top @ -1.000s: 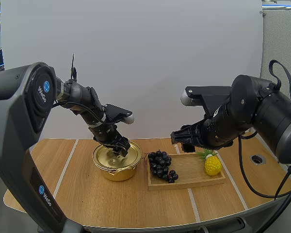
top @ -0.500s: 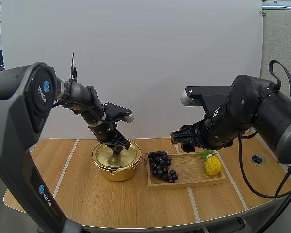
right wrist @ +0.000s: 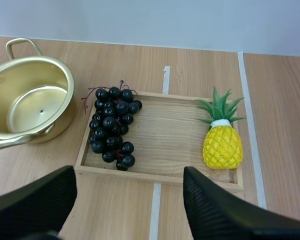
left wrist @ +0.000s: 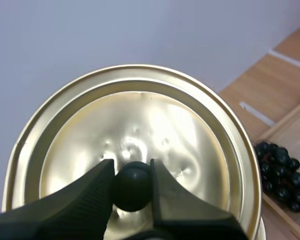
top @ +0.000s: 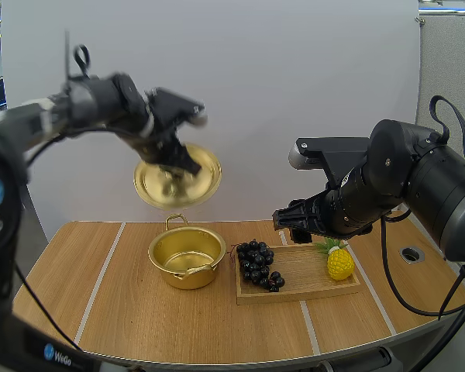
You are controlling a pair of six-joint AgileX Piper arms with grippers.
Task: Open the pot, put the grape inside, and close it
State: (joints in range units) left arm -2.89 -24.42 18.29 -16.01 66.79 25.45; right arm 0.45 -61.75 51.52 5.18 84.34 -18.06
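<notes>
Now, in the high view, my left gripper [top: 173, 157] holds the lid [top: 178, 180] in the air, well above the pot [top: 187, 256], which stands open on the table [top: 139, 318]. The bunch of grapes [top: 257, 264] lies on the pot-side end of the wooden tray [top: 306, 273], just beside the pot's rim. My right gripper [top: 291, 220] hangs above the tray, so it is plainly the nearer arm to the fruit. A toy pineapple [top: 340, 263] stands at the tray's other end, apart from the bunch.

Next, the left wrist view: my two fingers pinch the black knob [left wrist: 132, 189] at the lid's [left wrist: 140, 125] centre, one on each side, and the grip looks square. Beyond the lid's edge the grapes [left wrist: 280, 175] lie on the tray.

Last, the right wrist view, which matters most. My right gripper [right wrist: 127, 176] is spread wide with nothing between its fingers, over the tray's [right wrist: 175, 135] near rim. The bunch of grapes [right wrist: 112, 127] lies ahead of it and toward the pot side. Its long axis runs from the far rim to the near rim, roughly in line with my reach, with the stem at the far end. The pot [right wrist: 32, 100] sits just beyond it on that same side, empty inside. I judge the coming move to be mine on the right: shift toward the pot side, come down across the bunch's narrow width, then carry it the short way sideways over the pot's rim. The pineapple [right wrist: 222, 145] is clear of that path.
</notes>
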